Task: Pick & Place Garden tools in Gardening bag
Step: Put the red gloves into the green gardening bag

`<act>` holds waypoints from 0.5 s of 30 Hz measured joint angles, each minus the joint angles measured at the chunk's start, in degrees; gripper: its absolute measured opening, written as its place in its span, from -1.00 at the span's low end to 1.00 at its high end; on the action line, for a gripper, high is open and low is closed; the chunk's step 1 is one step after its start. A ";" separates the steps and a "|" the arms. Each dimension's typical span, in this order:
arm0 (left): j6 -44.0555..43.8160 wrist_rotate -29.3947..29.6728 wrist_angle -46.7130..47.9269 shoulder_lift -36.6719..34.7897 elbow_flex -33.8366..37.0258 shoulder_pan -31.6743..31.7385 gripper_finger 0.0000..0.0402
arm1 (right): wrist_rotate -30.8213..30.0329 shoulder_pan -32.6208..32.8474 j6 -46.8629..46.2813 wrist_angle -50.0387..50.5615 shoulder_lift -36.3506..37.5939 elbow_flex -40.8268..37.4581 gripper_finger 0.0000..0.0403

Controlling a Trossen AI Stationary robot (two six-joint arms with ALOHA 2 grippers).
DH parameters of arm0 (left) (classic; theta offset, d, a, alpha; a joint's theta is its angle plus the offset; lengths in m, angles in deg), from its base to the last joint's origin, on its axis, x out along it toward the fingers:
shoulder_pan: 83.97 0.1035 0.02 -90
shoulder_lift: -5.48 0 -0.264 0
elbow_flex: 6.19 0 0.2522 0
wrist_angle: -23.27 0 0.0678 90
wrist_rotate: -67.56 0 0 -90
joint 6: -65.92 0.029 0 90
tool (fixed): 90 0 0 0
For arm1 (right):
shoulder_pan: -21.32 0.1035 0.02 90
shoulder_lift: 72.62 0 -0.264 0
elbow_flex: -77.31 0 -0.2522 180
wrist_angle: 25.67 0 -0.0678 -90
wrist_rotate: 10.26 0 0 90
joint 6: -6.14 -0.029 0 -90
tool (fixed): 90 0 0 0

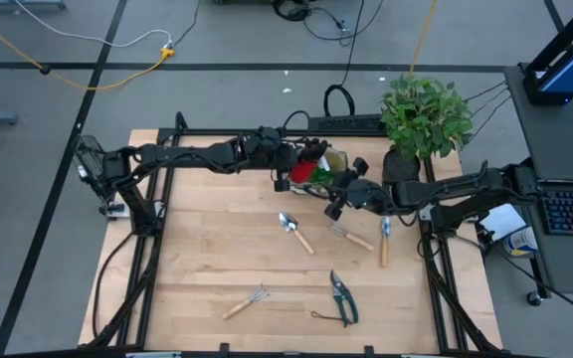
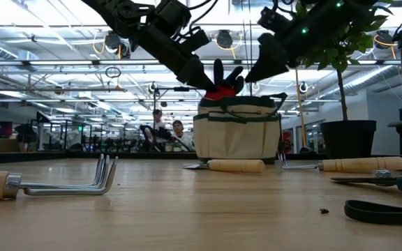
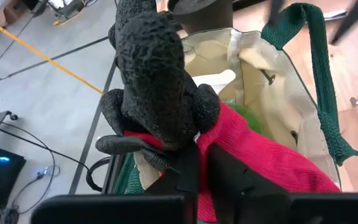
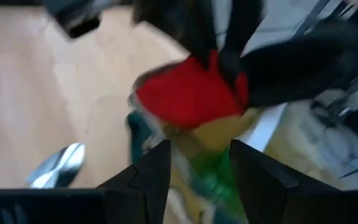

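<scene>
No brand, label or readable writing shows on any tool or on the gardening bag (image 2: 237,136). The left gripper (image 1: 296,169) hangs over the bag's open mouth at the table's far edge, its fingers (image 3: 185,177) pinched on the red-black glove (image 3: 166,81), whose dark textured fingers rise above the grip while the red cuff hangs below it toward the bag. The right gripper (image 1: 338,202) sits just beside the bag on its near side, its fingers (image 4: 151,171) spread, with the bag's rim, something green and the glove's red cuff straight ahead between them; whether the fingertips touch the fabric cannot be made out. That close view is blurred, and the bag's contents are hard to tell apart. From table height the bag hides whatever lies behind it. Well clear of both grippers, on the bare wood, lie a trowel (image 1: 295,232), a fork (image 1: 351,236), a second trowel (image 1: 385,240), a rake (image 1: 244,302) and the pruning shears (image 1: 341,295). A potted plant (image 1: 424,119) stands beyond the right gripper, its pot partly hidden by the arm.
</scene>
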 joint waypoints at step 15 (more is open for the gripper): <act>-1.77 -0.81 -1.05 0.09 0.00 0.04 -0.94 | 6.15 -10.09 -0.40 -10.20 -0.01 -5.88 -0.23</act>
